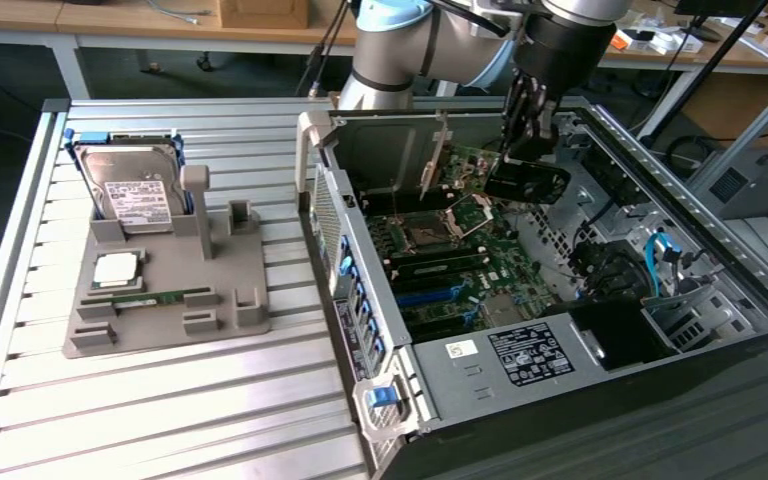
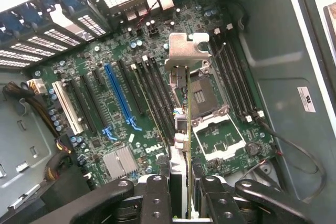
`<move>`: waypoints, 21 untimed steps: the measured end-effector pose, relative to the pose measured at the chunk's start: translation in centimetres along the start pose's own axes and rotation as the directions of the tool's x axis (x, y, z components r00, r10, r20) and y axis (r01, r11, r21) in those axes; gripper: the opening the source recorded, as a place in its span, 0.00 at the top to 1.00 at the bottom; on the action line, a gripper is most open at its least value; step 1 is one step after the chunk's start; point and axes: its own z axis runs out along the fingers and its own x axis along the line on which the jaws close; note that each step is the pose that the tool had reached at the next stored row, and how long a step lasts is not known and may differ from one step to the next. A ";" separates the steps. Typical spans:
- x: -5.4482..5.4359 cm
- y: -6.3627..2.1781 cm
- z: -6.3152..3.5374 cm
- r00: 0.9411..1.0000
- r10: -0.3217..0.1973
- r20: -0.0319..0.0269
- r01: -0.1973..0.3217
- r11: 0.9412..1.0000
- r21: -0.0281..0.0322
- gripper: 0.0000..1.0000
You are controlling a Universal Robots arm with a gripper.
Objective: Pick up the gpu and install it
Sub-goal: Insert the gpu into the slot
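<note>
Slatted metal table [image 1: 157,400] carries grey parts holder [image 1: 157,300], open computer case [image 1: 544,300].

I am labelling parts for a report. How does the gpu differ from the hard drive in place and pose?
The gpu hangs in the gripper above the open computer case; the hard drive leans in the grey holder on the table. The gpu looks dark; the hard drive is silver with a white label. Both are flat.

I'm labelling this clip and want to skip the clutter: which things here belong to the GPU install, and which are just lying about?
In the job:
- gripper, shut on the gpu and holding it above the motherboard
- motherboard
- open computer case

Lying about:
- hard drive upright in the grey holder
- RAM stick on that holder
- CPU chip on that holder
</note>
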 end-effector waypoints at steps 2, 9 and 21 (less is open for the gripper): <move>0.0 0.00 0.00 1.000 -0.008 0.000 0.008 1.000 0.000 0.73; 0.0 0.00 0.00 0.999 -0.042 0.001 0.042 0.999 -0.001 0.73; 0.0 0.00 0.00 0.994 -0.109 0.002 0.109 0.994 -0.003 0.73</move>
